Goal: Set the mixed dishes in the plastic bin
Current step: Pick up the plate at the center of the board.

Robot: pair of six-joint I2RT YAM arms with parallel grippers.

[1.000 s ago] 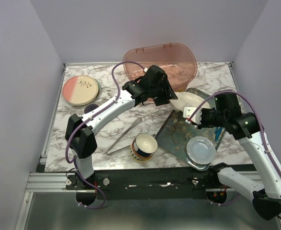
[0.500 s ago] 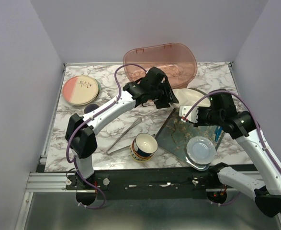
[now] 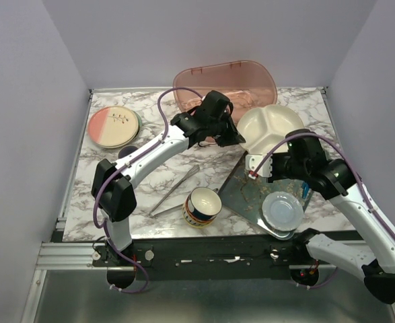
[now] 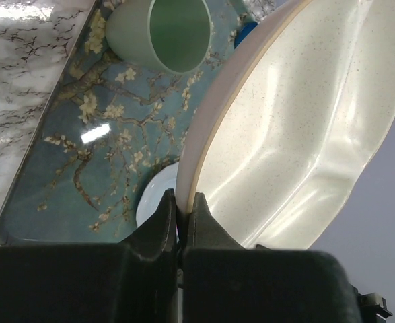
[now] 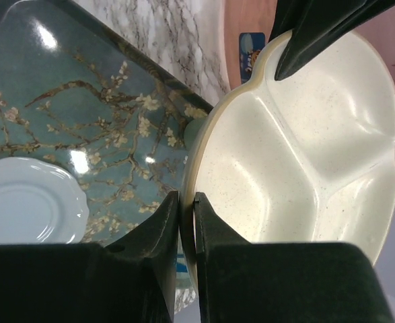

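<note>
right gripper [image 5: 187,200]: we see it pinching the cream divided dish [image 5: 298,155] rim | below: floral tray [image 5: 69,94], white saucer [image 5: 29,208]

Robot lab test cell, not a real kitchen: plain lilac-grey panel walls [image 3: 22,101] box in a marble-patterned tabletop [image 3: 298,101] on three sides, with a slotted aluminium extrusion rail [image 3: 69,254] and a black mounting plate [image 3: 210,256] along the near edge. A white-and-black left robot arm [image 3: 150,151] and a matching right robot arm [image 3: 365,208] are bolted there, with purple cables [image 3: 162,108] looped in the open. The only domestic stuff is tableware on that one table: translucent pink plastic bin [image 3: 251,77], cream divided dish [image 3: 271,128], navy-and-yellow patterned bowl [image 3: 202,205], blue floral-printed tray [image 3: 244,188].
</note>
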